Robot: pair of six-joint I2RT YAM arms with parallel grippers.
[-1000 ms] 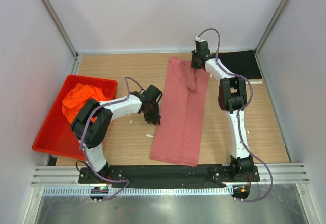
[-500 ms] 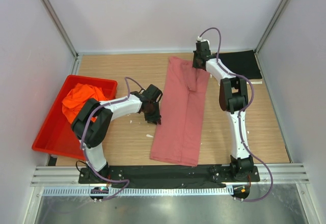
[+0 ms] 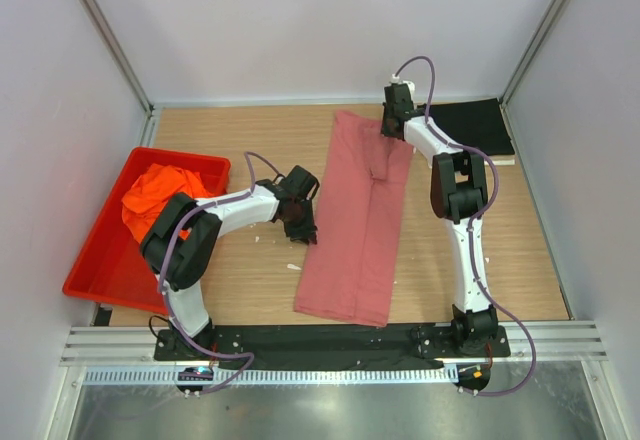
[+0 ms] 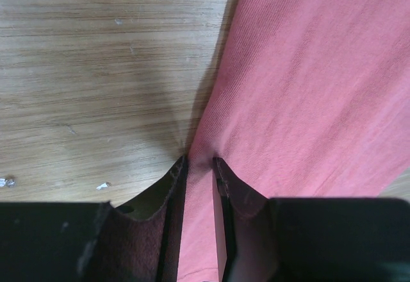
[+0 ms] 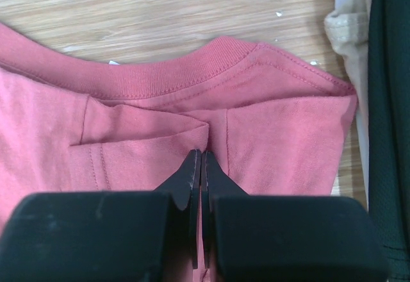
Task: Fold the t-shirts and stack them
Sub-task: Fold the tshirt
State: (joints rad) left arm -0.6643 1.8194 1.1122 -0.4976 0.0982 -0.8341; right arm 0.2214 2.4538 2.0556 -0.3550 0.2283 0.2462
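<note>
Two pinches hold the rose-red shirt [image 3: 355, 225], lengthwise mid-frame on the surface [image 3: 240, 130]: left end effector [image 4: 198, 163] clenched on its left edge, right end effector [image 5: 201, 157] on the collar fold up top. Keep the left still and drag the right slightly rightward, cloth taut; the black shirt [image 3: 470, 125] at upper right crowds the collar, the orange shirt [image 3: 160, 190] sits in the red tray [image 3: 100, 260]

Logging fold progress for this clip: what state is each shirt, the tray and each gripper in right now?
rose shirt: folded lengthwise into a long strip, lying flat.
orange shirt: crumpled, unfolded, in the tray.
black shirt: folded, flat at the far right corner.
tray: upright, holding the orange shirt.
left gripper: shut on the rose shirt's left edge.
right gripper: shut on the rose shirt below the collar.
</note>
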